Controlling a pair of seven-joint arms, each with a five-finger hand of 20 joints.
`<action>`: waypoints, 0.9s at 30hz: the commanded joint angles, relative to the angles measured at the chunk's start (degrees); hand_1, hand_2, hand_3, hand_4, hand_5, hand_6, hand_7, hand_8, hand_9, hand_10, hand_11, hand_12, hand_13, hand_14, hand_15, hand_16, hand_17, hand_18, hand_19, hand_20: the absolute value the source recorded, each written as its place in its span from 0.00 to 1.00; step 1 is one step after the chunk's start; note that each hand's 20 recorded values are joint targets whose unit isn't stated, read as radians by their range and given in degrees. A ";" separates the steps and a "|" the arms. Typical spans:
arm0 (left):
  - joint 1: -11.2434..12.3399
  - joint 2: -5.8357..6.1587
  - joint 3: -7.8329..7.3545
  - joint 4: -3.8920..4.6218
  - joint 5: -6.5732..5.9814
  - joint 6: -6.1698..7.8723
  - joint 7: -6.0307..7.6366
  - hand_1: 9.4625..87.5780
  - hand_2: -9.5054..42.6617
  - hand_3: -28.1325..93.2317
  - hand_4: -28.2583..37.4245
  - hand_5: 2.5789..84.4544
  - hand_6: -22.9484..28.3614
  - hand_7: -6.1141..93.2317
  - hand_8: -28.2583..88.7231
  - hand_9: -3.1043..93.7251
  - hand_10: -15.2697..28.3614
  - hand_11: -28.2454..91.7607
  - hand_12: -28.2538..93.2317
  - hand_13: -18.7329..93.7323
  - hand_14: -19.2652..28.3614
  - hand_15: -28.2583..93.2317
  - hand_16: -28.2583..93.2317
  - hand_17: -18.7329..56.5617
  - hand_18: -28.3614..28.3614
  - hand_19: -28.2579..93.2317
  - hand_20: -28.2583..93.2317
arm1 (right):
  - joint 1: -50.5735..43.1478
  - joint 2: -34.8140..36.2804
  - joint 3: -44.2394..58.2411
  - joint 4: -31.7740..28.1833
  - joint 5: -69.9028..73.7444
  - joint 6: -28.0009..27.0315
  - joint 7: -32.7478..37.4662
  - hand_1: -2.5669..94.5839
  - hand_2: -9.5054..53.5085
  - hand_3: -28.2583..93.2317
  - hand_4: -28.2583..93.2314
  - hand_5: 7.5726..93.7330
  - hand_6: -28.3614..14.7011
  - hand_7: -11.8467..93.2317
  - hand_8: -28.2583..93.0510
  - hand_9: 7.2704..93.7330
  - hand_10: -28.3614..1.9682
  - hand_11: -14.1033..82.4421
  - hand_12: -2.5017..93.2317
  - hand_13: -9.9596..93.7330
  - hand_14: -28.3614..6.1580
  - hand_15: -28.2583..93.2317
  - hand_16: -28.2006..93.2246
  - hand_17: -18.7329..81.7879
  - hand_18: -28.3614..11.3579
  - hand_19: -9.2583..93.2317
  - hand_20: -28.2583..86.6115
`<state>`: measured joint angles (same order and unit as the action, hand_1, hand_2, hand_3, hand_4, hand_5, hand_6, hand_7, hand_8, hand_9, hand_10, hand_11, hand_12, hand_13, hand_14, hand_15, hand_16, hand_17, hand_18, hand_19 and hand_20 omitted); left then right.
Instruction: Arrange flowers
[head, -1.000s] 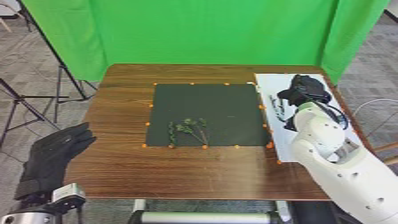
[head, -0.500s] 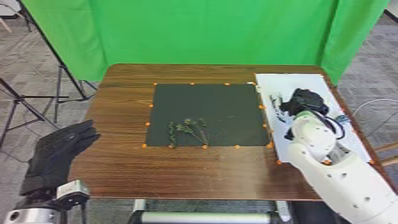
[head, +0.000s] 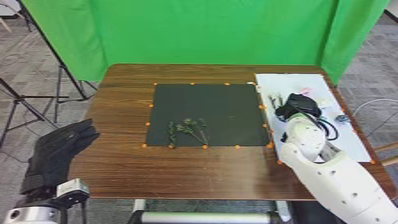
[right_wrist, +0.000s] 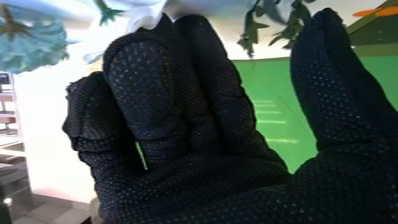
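The right hand (head: 300, 106) is above the white sheet (head: 289, 80), at the right side of the table (head: 120, 165). Its fingers are partly curled and the thumb stands well apart from them; I see nothing pinched between them. The left hand (head: 64, 142) is beside the left edge of the table, with its fingers extended and relaxed, and it holds nothing.

The flowers to arrange are in two places. Some green sprigs (head: 187, 128) lie on the dark mat (head: 209, 107), in its lower part, near the front edge. On the white sheet there are a pink flower (head: 306, 91), a white flower (head: 323, 103) and a blue flower (head: 343, 118), and also some leafy stems (head: 274, 100) just beside the right hand, on its left.

I judge that the step in hand is to pick the next piece from the white sheet, probably one of the leafy stems, and that the work is in an early part, because the mat has only greenery. For doing this well, the hand should come down low and bring the thumb and one fingertip to both sides of one single stem, not on the leaves. The stems lie close to each other, so a wide grasp could take two together or push the neighbour away. A thin stem may also roll or slip from the glove, so it is better to close slowly, lift a little, and check the grip before going to the mat.
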<state>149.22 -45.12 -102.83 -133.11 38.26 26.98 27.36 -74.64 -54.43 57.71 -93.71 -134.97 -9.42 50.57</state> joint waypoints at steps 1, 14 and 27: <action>-0.22 0.28 0.46 0.20 -0.15 -0.48 -0.38 0.24 0.29 0.92 0.26 0.58 0.74 0.21 0.17 0.46 0.85 0.52 0.31 0.41 0.99 0.71 0.14 0.13 0.88 0.70 0.36 | 2.14 -2.15 -1.36 1.27 -1.46 -1.36 0.06 0.32 0.12 0.84 0.04 0.69 0.43 0.28 0.15 0.71 0.27 0.33 0.19 0.79 0.45 0.79 0.40 0.66 0.14 1.00 0.46; -0.74 -1.38 0.18 0.20 0.92 -1.28 -1.82 0.24 0.29 0.92 0.26 0.58 0.74 0.21 0.17 0.46 0.85 0.52 0.31 0.41 0.99 0.71 0.14 0.13 0.88 0.70 0.36 | 0.51 -3.75 -0.86 4.10 -2.81 -4.86 1.31 0.35 0.10 0.84 0.04 0.73 0.48 0.30 0.15 0.75 0.30 0.35 0.19 0.80 0.47 0.80 0.40 0.67 0.15 1.00 0.47; -1.59 -2.41 0.23 0.32 1.74 -2.04 -3.02 0.24 0.29 0.92 0.26 0.58 0.74 0.21 0.17 0.46 0.85 0.52 0.31 0.41 0.99 0.71 0.14 0.12 0.88 0.70 0.36 | -1.03 -5.64 -0.42 7.14 -4.80 -6.65 1.98 0.47 0.02 0.84 0.00 0.78 0.54 0.36 0.27 0.82 0.43 0.40 0.21 0.82 0.53 0.80 0.41 0.68 0.18 1.00 0.50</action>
<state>147.68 -46.70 -102.59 -132.93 39.41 25.80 25.16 -72.37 -58.89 58.21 -90.25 -139.69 -13.67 51.43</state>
